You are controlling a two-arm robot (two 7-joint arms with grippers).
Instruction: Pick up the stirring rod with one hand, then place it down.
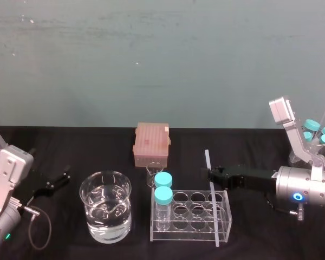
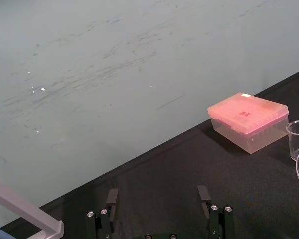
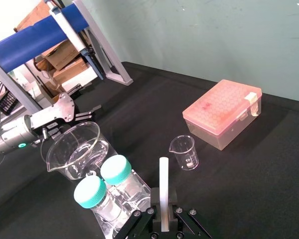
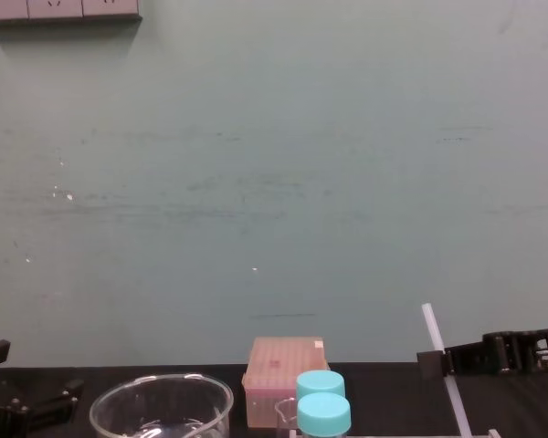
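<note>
The stirring rod [image 1: 211, 197] is a thin translucent-white stick slanted across the right side of the clear tube rack [image 1: 223, 216]. My right gripper [image 1: 212, 176] reaches in from the right and is shut on the rod's upper part. In the right wrist view the rod [image 3: 163, 172] rises from between the black fingers of the right gripper [image 3: 163, 199], which press on both its sides. The chest view shows the rod [image 4: 436, 342] leaning beside the right gripper [image 4: 436, 363]. My left gripper [image 1: 55, 181] rests low at the far left, open and holding nothing [image 2: 158, 199].
A large beaker of water [image 1: 105, 208] stands left of the rack. Two teal-capped bottles [image 1: 163, 188] sit in the rack's left end. A small empty beaker [image 1: 153, 176] and a pink tip box [image 1: 151, 143] lie behind. More teal-capped bottles [image 1: 317, 130] stand far right.
</note>
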